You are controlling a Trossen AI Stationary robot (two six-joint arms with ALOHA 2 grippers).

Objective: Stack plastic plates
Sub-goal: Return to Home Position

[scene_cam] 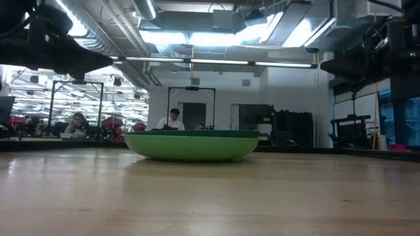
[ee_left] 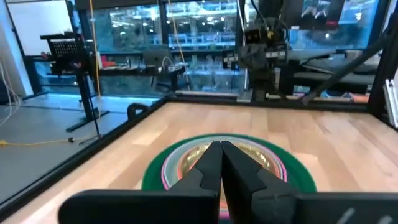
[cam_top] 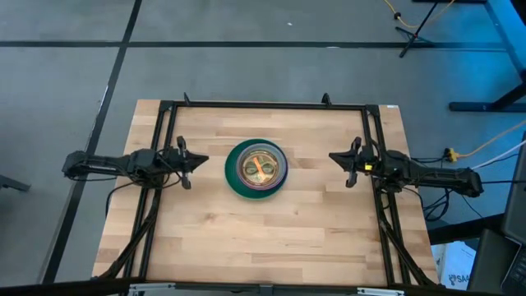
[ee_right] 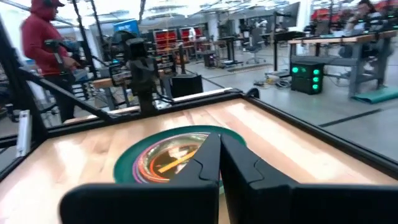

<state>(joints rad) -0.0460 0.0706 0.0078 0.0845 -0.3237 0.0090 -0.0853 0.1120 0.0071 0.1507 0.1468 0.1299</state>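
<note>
The plastic plates sit nested in one stack at the table's middle: a dark green outer plate, pink and grey rings inside it, small translucent orange ones on top. In the low view the stack rests by its green underside on the wood. My left gripper is shut and hovers left of the stack; in its wrist view its fingers point at the stack. My right gripper is shut, right of the stack, pointing at it.
A black frame runs along the table's far edge and down both sides under the arms. Bare wood lies between the stack and the near edge. A person in a red hood stands in the room beyond the table.
</note>
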